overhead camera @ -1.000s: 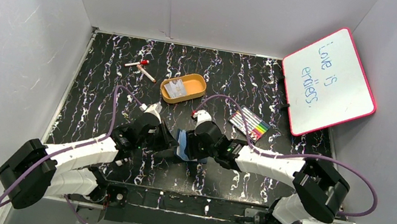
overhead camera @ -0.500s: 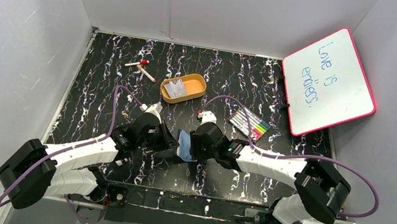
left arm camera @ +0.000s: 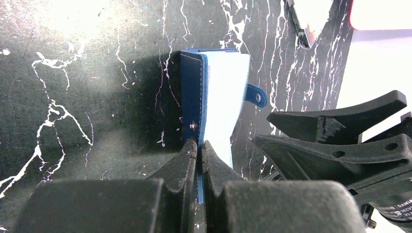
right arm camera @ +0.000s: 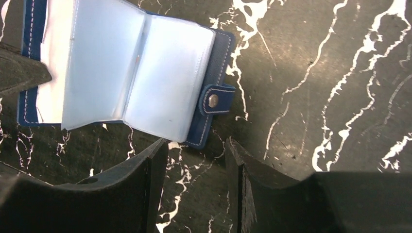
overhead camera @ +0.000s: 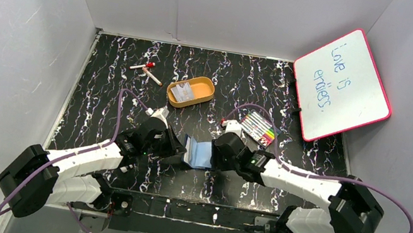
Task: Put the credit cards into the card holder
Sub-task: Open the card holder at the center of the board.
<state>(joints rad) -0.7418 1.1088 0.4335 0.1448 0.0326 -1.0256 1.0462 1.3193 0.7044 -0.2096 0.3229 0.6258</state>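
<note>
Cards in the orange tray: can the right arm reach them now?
Probably yes: the right gripper is open and empty, and nothing stands between it and the cards in the tray.

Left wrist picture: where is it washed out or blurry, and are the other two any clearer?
Left wrist: glare bleaches the table at top left and the sleeves of the card holder; the left fingers are out of focus. Right wrist: even light, sleeves sharp, right fingers soft. Top external: evenly lit, crisp, whiteboard writing legible.
</note>
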